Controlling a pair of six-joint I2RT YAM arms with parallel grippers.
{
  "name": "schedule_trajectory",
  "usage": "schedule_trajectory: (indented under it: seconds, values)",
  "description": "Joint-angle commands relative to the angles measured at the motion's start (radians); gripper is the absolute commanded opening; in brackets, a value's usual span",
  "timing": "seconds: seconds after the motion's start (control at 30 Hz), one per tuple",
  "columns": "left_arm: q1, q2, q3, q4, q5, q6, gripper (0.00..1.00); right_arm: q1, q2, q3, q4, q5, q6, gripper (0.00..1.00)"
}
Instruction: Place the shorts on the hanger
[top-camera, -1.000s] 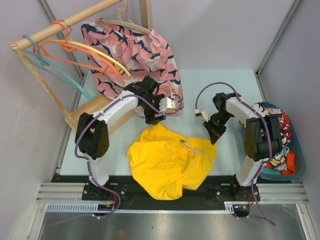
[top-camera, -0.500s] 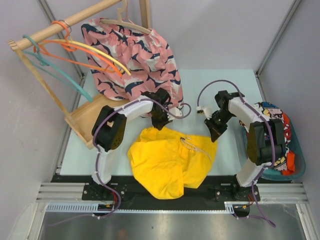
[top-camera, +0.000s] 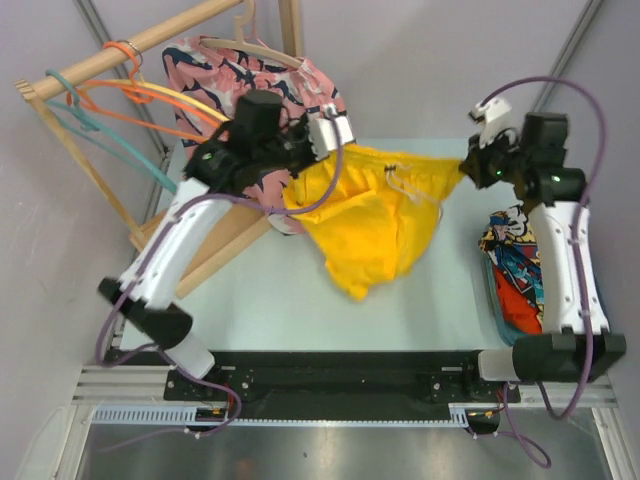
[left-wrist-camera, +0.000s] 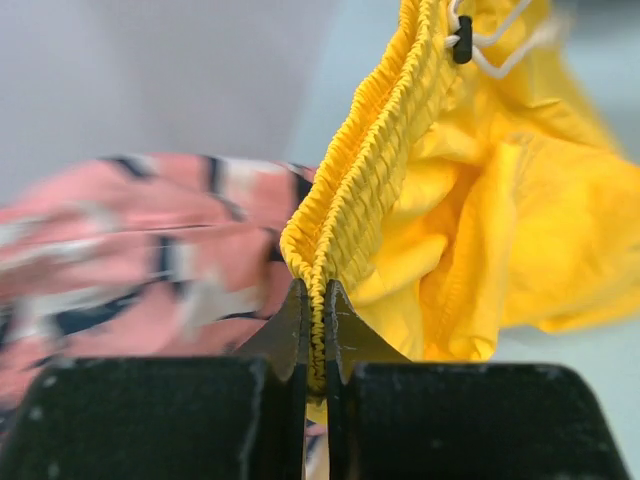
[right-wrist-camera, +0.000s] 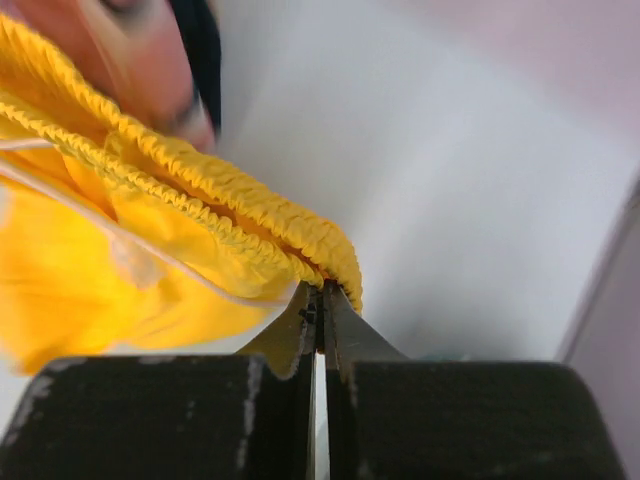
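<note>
Left end effector (top-camera: 341, 151) pinching shorts (top-camera: 375, 215) waistband at its 9 o'clock end, right end effector (top-camera: 468, 166) pinching the 3 o'clock end. Shorts stretched between them above table (top-camera: 270, 300), legs hanging. Hanger (top-camera: 192, 98) on rack (top-camera: 120, 50), 10 o'clock.

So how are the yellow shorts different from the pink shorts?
The yellow shorts are plain; the pink shorts have a dark print. The yellow shorts are stretched by the waistband between the left end effector and right end effector; the pink shorts hang on a wooden hanger. Both are shorts, and both hang down.
</note>
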Motion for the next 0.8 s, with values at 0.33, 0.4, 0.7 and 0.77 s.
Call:
schedule_trajectory:
  seconds: [0.33, 0.4, 0.7, 0.77]
  values:
    - [-0.002, -0.658, -0.763, 0.282, 0.048, 0.180, 0.00, 0.238, -0.412, -0.161, 0.009, 0.002, -0.121, 0.00]
    - [-0.001, -0.689, -0.880, 0.220, 0.096, 0.219, 0.00, 0.274, -0.443, -0.245, -0.064, 0.012, -0.150, 0.00]
    - [-0.226, -0.823, -1.429, 0.285, -0.033, 0.320, 0.00, 0.560, -0.552, -0.704, -0.031, 0.181, -0.266, 0.00]
    - [-0.258, -0.789, -1.492, 0.381, -0.108, 0.286, 0.00, 0.634, -0.530, -0.790, 0.050, 0.271, -0.263, 0.00]
